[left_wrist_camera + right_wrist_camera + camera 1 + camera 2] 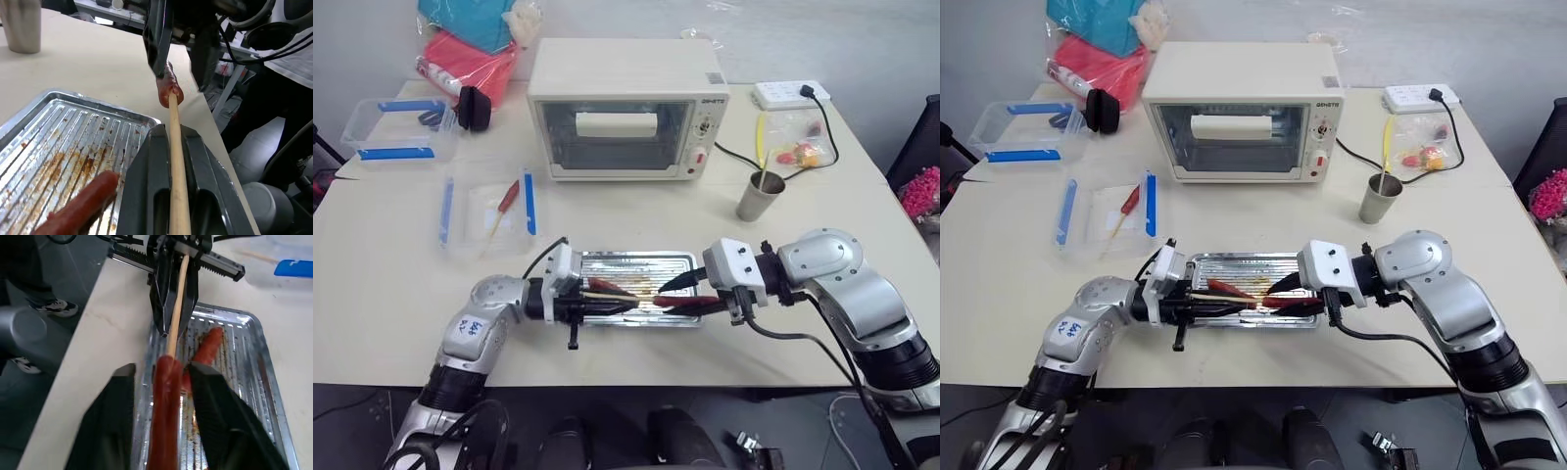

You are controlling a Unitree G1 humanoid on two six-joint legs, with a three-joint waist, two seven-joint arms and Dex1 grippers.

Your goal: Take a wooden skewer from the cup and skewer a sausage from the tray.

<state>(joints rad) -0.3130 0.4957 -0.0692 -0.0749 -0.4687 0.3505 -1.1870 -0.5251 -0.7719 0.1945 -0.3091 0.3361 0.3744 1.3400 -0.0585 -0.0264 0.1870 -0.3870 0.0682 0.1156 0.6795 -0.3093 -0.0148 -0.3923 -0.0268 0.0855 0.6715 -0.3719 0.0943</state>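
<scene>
My left gripper (175, 308) was clamped on the wooden skewer (177, 181), its tip stuck into the sausage (164, 406) sitting between my right gripper's (161, 396) parted fingers, over the tray's (680, 259) front edge.

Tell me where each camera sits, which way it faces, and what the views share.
Left and right eye views: on the head, looking down over both arms at the tray.
Left wrist view: along the left claw, shut on the wooden skewer.
Right wrist view: along the right claw, fingers either side of the sausage.
All share skewer tip in sausage, over the tray.
</scene>
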